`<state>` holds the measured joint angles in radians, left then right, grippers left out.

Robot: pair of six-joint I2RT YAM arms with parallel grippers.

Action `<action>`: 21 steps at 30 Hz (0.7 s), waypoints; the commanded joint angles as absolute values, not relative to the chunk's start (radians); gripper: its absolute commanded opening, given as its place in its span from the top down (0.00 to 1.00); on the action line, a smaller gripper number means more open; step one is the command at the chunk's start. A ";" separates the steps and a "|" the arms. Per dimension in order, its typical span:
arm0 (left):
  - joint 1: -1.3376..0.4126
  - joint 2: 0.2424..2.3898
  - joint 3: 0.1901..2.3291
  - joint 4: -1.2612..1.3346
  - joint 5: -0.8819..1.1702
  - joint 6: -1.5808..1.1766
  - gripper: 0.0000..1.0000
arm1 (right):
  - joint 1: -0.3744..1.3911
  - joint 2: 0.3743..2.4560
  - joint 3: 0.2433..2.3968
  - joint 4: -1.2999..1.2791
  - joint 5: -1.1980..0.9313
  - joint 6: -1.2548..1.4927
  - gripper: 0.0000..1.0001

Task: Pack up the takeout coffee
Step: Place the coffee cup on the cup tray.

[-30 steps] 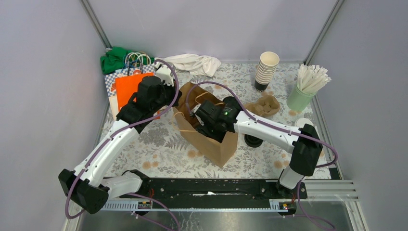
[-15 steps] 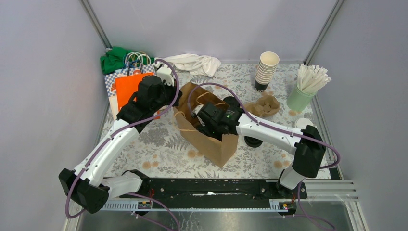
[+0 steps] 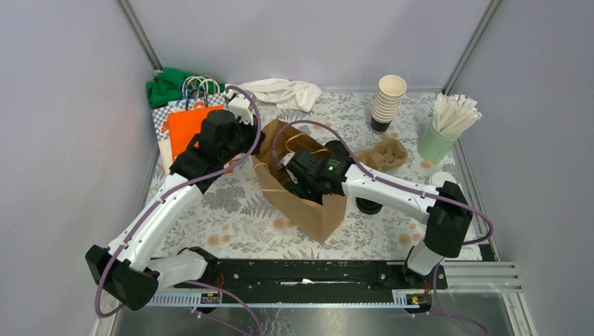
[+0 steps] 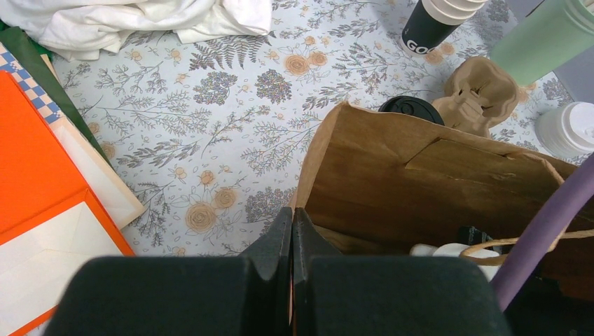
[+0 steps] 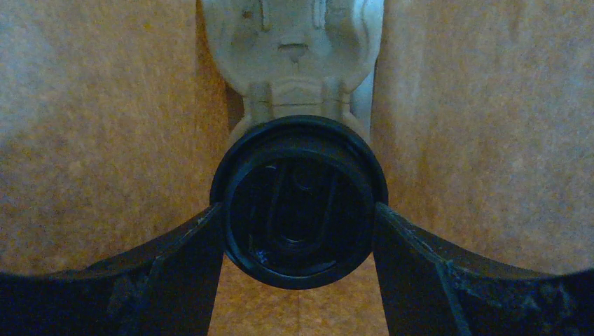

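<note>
**Right gripper** (image 5: pixel 298 218): your fingers stand wide, one pressed against each side of a takeout coffee cup (image 5: pixel 299 183). Its black lid faces the wrist camera. The cup sits square between the fingertips, gripped.

All this is down inside the brown paper bag (image 5: pixel 105 140), with the bag walls close on both sides of the fingers. Just past the cup lies a pale moulded shape (image 5: pixel 294 49); you cannot tell what it is.

**Left gripper** (image 4: pixel 292 225): your fingers are fully closed, tips right at the bag's rim corner. Whether paper is pinched cannot be told.

**Farther out:** to the right of your right gripper, outside the bag, loose black lids lie on the table (image 3: pixel 238 217), apart from both grippers. Beyond them lies a brown pulp carrier (image 3: pixel 384 152).
</note>
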<state>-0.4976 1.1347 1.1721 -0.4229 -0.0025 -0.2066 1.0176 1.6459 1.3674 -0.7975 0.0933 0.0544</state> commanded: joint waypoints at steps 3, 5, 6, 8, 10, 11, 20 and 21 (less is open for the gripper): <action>-0.491 1.141 1.211 -0.402 -0.005 -0.189 1.00 | 1.027 1.733 1.356 -0.994 0.079 0.078 0.80; -0.491 1.142 1.212 -0.400 -0.005 -0.188 1.00 | 1.026 1.721 1.387 -1.006 0.089 0.081 0.80; -0.491 1.144 1.213 -0.398 -0.005 -0.185 1.00 | 1.026 1.720 1.410 -1.012 0.097 0.081 0.79; -0.491 1.147 1.217 -0.398 0.020 -0.183 1.00 | 1.026 1.724 1.461 -1.032 0.112 0.076 0.78; -0.491 1.150 1.219 -0.398 0.025 -0.180 1.00 | 1.027 1.736 1.516 -1.053 0.126 0.071 0.76; -0.491 1.151 1.220 -0.397 0.027 -0.179 1.00 | 1.028 1.742 1.531 -1.059 0.130 0.069 0.75; -0.491 1.148 1.223 -0.393 0.027 -0.172 1.00 | 1.026 1.728 1.557 -1.067 0.155 0.070 0.70; -0.490 1.149 1.223 -0.394 0.026 -0.172 1.00 | 1.026 1.726 1.565 -1.068 0.160 0.070 0.70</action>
